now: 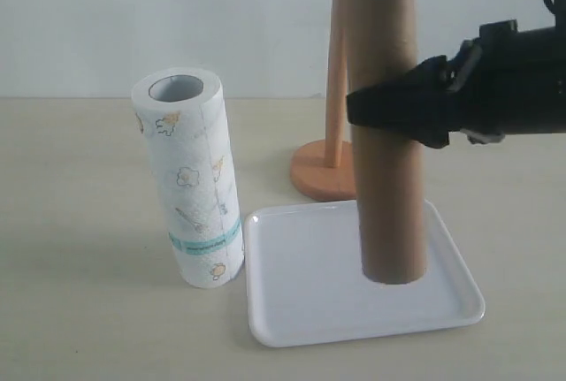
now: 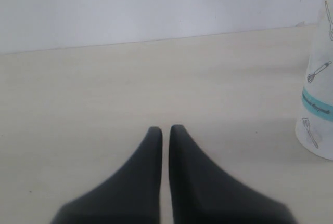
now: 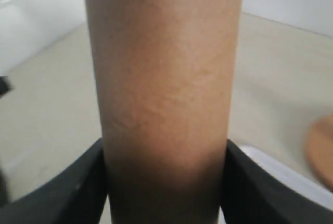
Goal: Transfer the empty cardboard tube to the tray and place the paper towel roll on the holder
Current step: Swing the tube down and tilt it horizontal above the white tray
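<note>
The empty cardboard tube (image 1: 386, 89) (image 3: 164, 78) stands upright over the white tray (image 1: 301, 284), its lower end well above the tray floor. My right gripper (image 1: 389, 109) (image 3: 164, 182) is shut on the tube at mid-height, a black finger pressed on each side. Behind the tube, the holder (image 1: 334, 89) shows its thin pole and its disc base (image 1: 320, 173) (image 3: 321, 151). The paper towel roll (image 1: 187, 178) (image 2: 318, 89) stands upright left of the tray. My left gripper (image 2: 165, 130) is shut on nothing, low over the table, left of the roll.
The beige table (image 1: 80, 248) reaches back to a white wall. The tray's near rim (image 1: 371, 332) lies close to the front edge of the exterior view. My right arm (image 1: 513, 80) comes in from the right at tube height.
</note>
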Action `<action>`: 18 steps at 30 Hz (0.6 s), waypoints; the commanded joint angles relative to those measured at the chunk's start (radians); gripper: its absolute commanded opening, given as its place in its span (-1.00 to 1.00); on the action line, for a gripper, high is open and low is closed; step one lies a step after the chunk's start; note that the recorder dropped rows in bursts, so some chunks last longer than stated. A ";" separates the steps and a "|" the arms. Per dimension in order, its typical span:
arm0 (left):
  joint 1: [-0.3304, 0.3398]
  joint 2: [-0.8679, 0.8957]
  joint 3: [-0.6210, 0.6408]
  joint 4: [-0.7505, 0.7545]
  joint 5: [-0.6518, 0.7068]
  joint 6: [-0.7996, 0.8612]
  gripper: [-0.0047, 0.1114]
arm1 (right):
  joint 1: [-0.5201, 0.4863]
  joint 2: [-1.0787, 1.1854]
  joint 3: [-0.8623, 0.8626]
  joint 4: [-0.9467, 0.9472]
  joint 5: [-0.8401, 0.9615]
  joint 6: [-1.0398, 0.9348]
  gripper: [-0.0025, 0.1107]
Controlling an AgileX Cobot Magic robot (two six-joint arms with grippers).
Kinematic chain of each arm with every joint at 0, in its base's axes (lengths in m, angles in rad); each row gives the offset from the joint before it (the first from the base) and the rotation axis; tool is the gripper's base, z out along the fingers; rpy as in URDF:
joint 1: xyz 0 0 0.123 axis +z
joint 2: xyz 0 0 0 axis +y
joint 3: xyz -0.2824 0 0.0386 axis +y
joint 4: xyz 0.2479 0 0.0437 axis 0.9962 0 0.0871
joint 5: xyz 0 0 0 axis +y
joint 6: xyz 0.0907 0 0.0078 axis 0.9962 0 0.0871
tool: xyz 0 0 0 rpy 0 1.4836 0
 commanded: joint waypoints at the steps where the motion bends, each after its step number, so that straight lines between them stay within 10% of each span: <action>1: 0.003 -0.004 0.004 -0.005 -0.003 -0.001 -0.85 | 0.043 -0.015 -0.072 0.002 -0.168 -0.148 -0.96; 8: 0.003 -0.004 0.004 -0.005 -0.003 -0.001 -0.85 | 0.237 -0.017 -0.076 0.002 0.226 -0.673 -0.96; 18: 0.003 -0.004 0.004 -0.005 -0.003 -0.001 -0.85 | 0.259 -0.038 -0.006 0.002 0.664 -1.042 -0.96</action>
